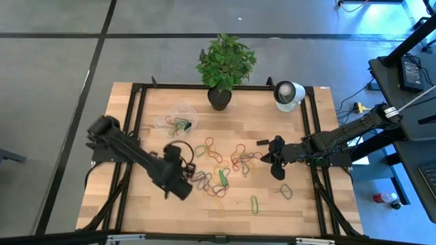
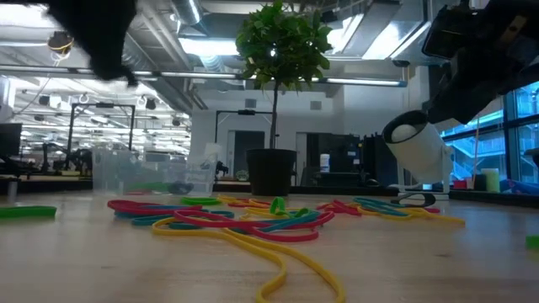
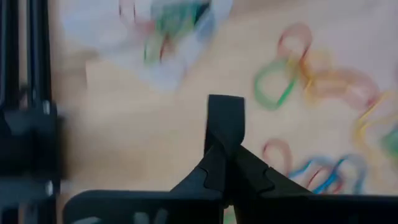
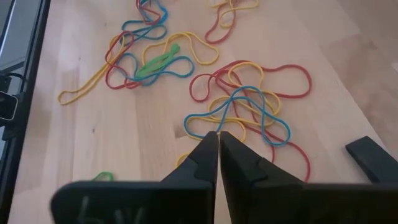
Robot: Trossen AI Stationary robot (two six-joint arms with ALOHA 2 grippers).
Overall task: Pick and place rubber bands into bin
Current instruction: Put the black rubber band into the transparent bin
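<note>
The rubber bands (image 1: 221,167) lie scattered over the middle of the wooden table (image 1: 150,116), a loose tangle of red, yellow, blue and green loops just in front of the potted plant (image 1: 223,68). The bin (image 1: 178,121), a clear plastic container holding a few bands already, sits to the plant's left, near the table's back edge, apart from the main tangle. A white round camera-like object (image 1: 288,94) stands to the plant's right.

The left gripper (image 1: 178,155) hangs over the table in front of the bin, at the left edge of the band pile; in its wrist view its fingers (image 3: 225,121) are pressed together with nothing visible between them, and the bin lies blurred beyond the tips.

The right gripper (image 1: 264,155) hovers at the right edge of the pile, in front of the white object. Its fingers (image 4: 208,155) are closed against each other, and a cluster of blue, yellow and red bands (image 4: 249,112) lies on the wood right at the tips. A lone green band (image 1: 255,203) and a dark one (image 1: 287,192) lie nearer the table's front edge.
</note>
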